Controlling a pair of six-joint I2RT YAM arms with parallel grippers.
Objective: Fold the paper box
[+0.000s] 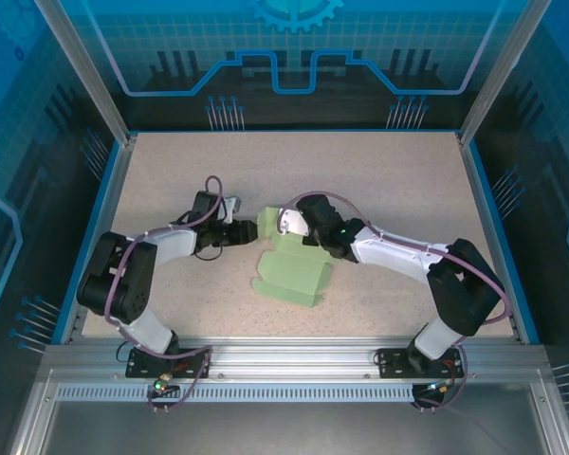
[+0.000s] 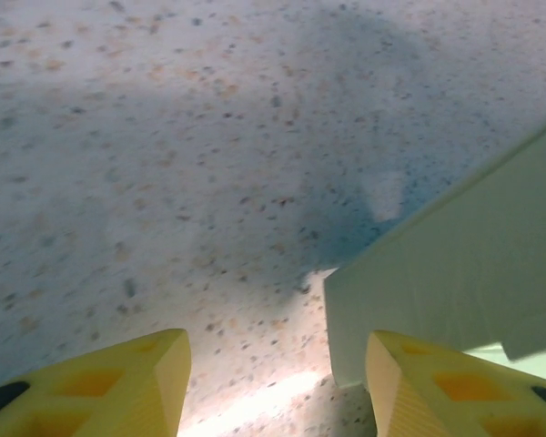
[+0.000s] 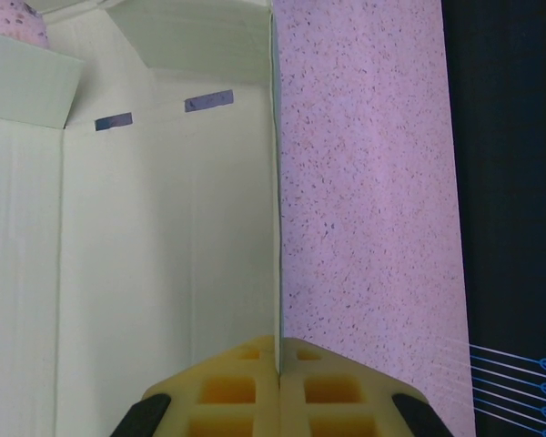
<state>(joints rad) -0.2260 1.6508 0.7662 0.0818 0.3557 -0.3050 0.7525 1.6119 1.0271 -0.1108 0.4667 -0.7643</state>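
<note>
The paper box [image 1: 292, 275] is a pale green creased sheet with raised flaps, lying mid-table between the two arms. In the right wrist view its inside panels [image 3: 164, 237] show two small slots, and my right gripper [image 3: 278, 344] is shut on the thin upright edge of one wall. From above, that right gripper [image 1: 277, 226] sits at the sheet's far end. Facing it from the left is my left gripper [image 1: 248, 232]. In its own wrist view the left gripper [image 2: 278, 355] is open, and a corner of a green flap [image 2: 455, 264] lies just inside the right-hand fingertip [image 2: 409, 373]; nothing is pinched.
The speckled tabletop [image 1: 379, 180] is bordered by blue raised edges [image 1: 488, 218] left, right and back, and by a metal rail [image 1: 284, 355] at the front where both arm bases are bolted. Bare table lies beyond and beside the sheet.
</note>
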